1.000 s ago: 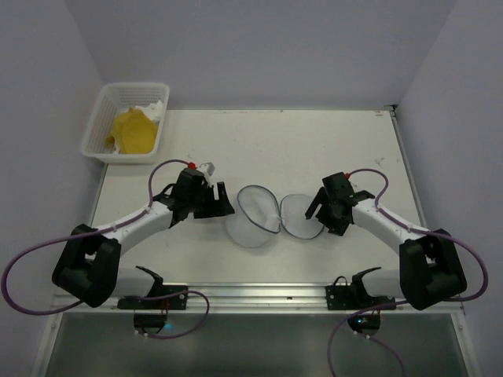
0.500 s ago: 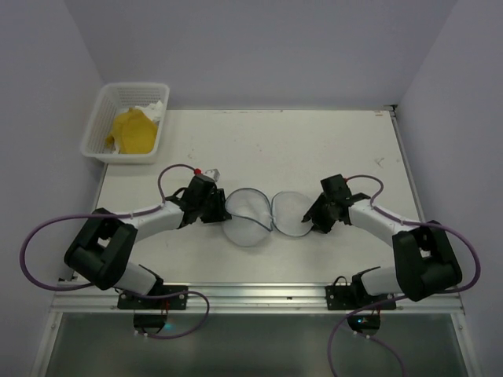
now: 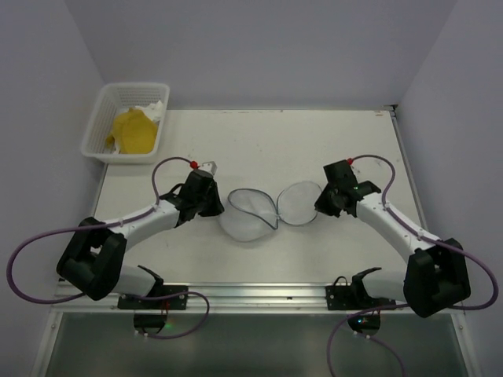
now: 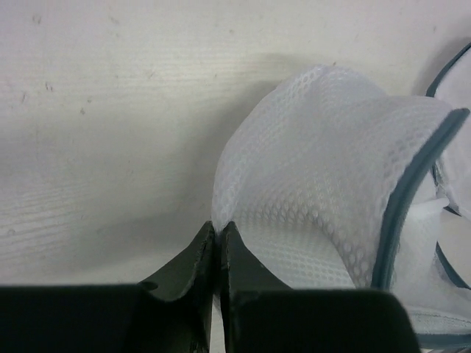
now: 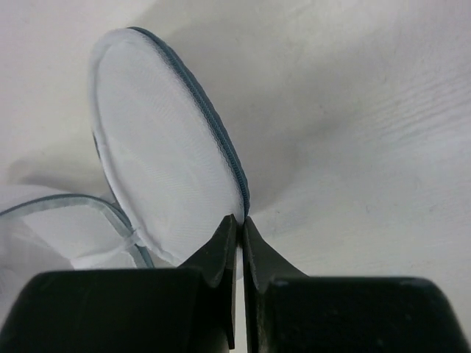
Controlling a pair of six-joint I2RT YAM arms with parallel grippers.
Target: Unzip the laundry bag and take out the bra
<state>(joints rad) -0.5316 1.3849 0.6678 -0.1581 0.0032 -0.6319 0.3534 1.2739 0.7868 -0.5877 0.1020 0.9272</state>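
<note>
The 2 arms look alike. The left arm (image 3: 137, 222) and right arm (image 3: 393, 226) each have smooth white links set between bulky matte black joint housings, the biggest one nearest the base. A purple cable (image 3: 20, 263) loops wide from the left arm, with a smaller loop nearer its wrist. A matching cable (image 3: 481, 271) loops from the right arm. A small red cap (image 3: 192, 164) sits on the left wrist beside a pale grey fitting (image 3: 209, 167). A black bracket (image 3: 153, 292) holds each arm on a silver rail (image 3: 259, 292). The left gripper (image 4: 216, 228) and right gripper (image 5: 238, 220) each have 2 black fingers (image 4: 188, 265), wide at the root and tapering to thin flat-faced tips.
</note>
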